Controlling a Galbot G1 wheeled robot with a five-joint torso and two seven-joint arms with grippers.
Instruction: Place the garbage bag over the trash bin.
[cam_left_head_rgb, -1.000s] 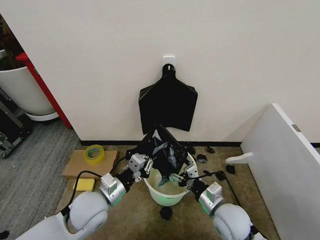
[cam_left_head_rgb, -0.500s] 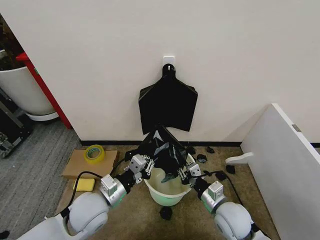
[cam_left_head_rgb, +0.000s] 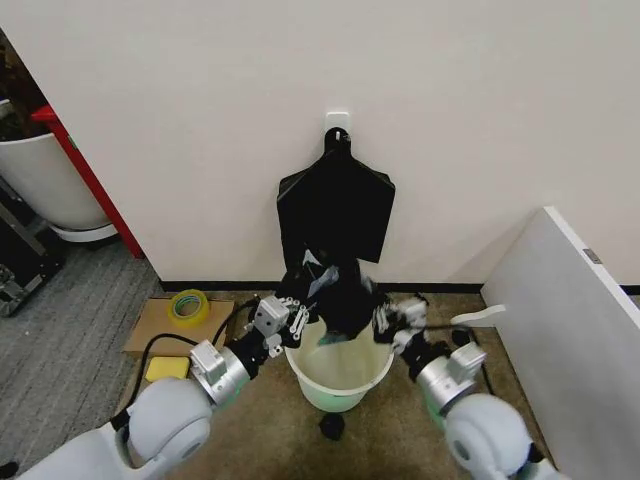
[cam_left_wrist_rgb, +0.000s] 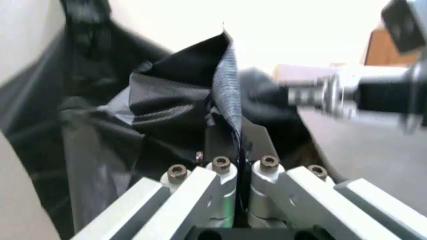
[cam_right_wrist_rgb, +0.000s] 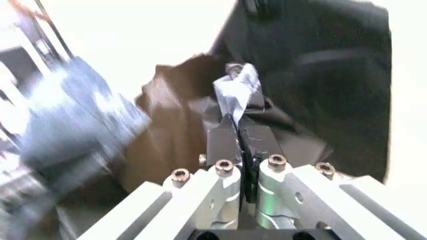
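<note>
The trash bin (cam_left_head_rgb: 341, 384), a cream-white bucket with a pale green base, stands on the floor by the wall. The garbage bag (cam_left_head_rgb: 338, 294), black and crinkled, hangs bunched just above the bin's mouth, held between both grippers. My left gripper (cam_left_head_rgb: 293, 315) is over the bin's left rim, and the left wrist view shows that gripper (cam_left_wrist_rgb: 239, 146) shut on a fold of the bag (cam_left_wrist_rgb: 167, 107). My right gripper (cam_left_head_rgb: 388, 322) is over the bin's right rim. The right wrist view shows that gripper (cam_right_wrist_rgb: 238, 138) pinching the bag's (cam_right_wrist_rgb: 235, 89) edge.
A flat black fan-shaped bundle (cam_left_head_rgb: 336, 208) hangs on the wall behind the bin. A tape roll (cam_left_head_rgb: 187, 305) on cardboard (cam_left_head_rgb: 158, 329) and a yellow sponge (cam_left_head_rgb: 163, 369) lie at left. A white panel (cam_left_head_rgb: 570, 325) stands at right, a large white planter (cam_left_head_rgb: 45, 180) far left, a black scrap (cam_left_head_rgb: 331, 426) in front.
Both grippers have risen with the bag, lifting it higher above the bin's mouth. The right gripper has also moved outward to the right, spreading the bag.
</note>
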